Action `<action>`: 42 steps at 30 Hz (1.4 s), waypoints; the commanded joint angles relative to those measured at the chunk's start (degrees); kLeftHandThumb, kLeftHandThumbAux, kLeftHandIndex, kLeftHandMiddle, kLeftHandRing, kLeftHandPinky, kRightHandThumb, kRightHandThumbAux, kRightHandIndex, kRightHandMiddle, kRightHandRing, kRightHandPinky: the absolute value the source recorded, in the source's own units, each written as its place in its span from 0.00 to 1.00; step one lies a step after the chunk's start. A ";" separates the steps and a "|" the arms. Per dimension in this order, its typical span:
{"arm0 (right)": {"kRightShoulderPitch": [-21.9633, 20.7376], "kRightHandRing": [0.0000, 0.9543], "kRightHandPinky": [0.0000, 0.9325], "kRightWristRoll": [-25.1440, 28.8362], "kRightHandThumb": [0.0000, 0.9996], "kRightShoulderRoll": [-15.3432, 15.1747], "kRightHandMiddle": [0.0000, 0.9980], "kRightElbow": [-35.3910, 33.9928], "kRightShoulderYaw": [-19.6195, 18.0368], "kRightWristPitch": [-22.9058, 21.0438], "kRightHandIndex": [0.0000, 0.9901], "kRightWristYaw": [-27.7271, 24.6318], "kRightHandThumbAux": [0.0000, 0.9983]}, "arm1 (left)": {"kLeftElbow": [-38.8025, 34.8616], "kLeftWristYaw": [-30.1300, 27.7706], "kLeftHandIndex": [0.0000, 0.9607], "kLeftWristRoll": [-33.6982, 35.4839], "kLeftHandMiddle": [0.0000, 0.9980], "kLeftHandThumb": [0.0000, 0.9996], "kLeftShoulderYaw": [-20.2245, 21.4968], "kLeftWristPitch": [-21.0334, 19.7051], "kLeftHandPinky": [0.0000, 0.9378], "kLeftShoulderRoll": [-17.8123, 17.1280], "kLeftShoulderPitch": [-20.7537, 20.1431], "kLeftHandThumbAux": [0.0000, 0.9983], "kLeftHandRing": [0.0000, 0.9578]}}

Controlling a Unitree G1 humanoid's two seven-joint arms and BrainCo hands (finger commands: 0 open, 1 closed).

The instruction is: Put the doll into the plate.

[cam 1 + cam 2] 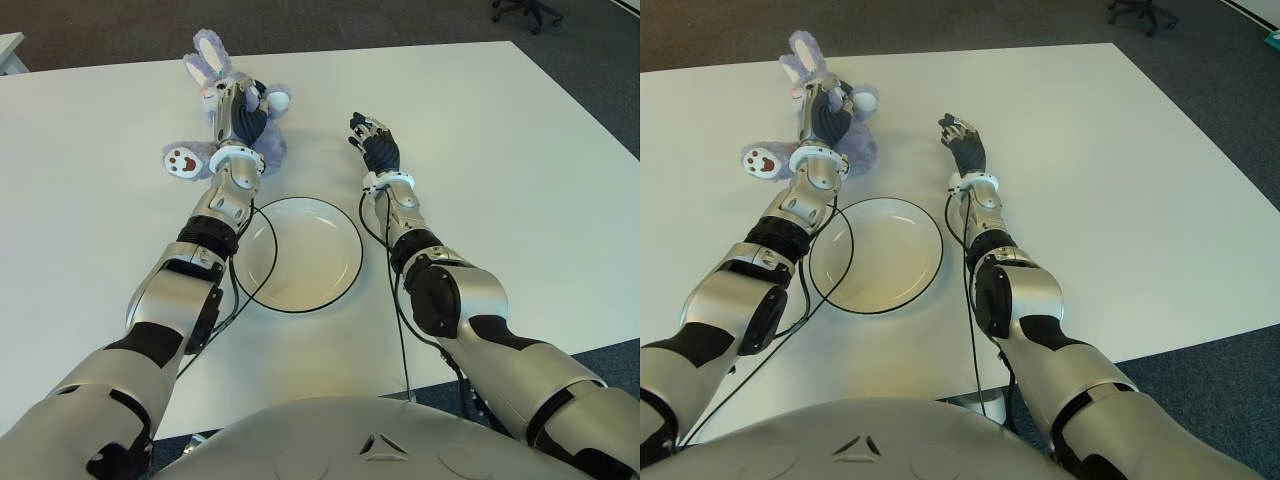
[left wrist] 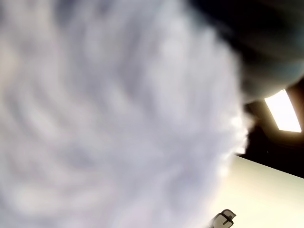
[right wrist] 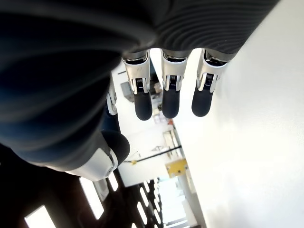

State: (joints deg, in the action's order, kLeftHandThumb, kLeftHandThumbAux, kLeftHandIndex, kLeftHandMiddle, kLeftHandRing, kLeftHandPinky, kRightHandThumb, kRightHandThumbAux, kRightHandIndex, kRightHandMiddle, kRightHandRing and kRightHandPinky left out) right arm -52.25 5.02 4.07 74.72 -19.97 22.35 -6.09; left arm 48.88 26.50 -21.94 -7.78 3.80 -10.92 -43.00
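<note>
I see my left hand (image 1: 238,112) lying over the doll (image 1: 262,148), a purple plush rabbit at the far side of the white table (image 1: 520,180). The fingers seem to close on its body, and the left wrist view is filled with blurred fur. The doll lies on the table just beyond the plate (image 1: 330,225), not in it. My right hand (image 1: 375,140) shows to the right of the doll, fingers relaxed and spread, holding nothing.
</note>
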 commanded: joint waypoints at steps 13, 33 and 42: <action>2.80 0.10 0.13 0.68 0.70 0.92 0.14 1.96 -0.70 -1.69 0.41 -0.27 0.73 | -0.02 -2.14 0.47 0.37 0.82 0.72 -0.05 -3.80 0.92 0.16 3.22 0.68 0.85; 2.95 0.10 0.12 1.94 0.70 1.21 0.14 2.00 -1.96 -1.07 0.41 -1.50 0.73 | -2.69 -1.62 0.47 0.37 0.80 0.73 0.38 -5.20 0.88 0.22 4.35 0.69 0.84; 3.14 0.11 0.14 1.37 0.70 1.13 0.15 2.01 -1.48 -0.22 0.41 -1.08 0.73 | -3.79 -2.10 0.46 0.95 0.80 0.73 0.92 -6.17 0.89 0.44 4.51 0.69 0.85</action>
State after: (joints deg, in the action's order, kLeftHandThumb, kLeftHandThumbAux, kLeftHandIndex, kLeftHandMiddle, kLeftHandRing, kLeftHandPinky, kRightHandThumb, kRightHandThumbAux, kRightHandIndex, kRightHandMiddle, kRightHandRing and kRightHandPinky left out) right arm -52.23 6.15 4.07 74.73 -21.31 23.47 -7.87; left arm 44.24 26.08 -21.52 -7.21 -0.03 -10.87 -41.47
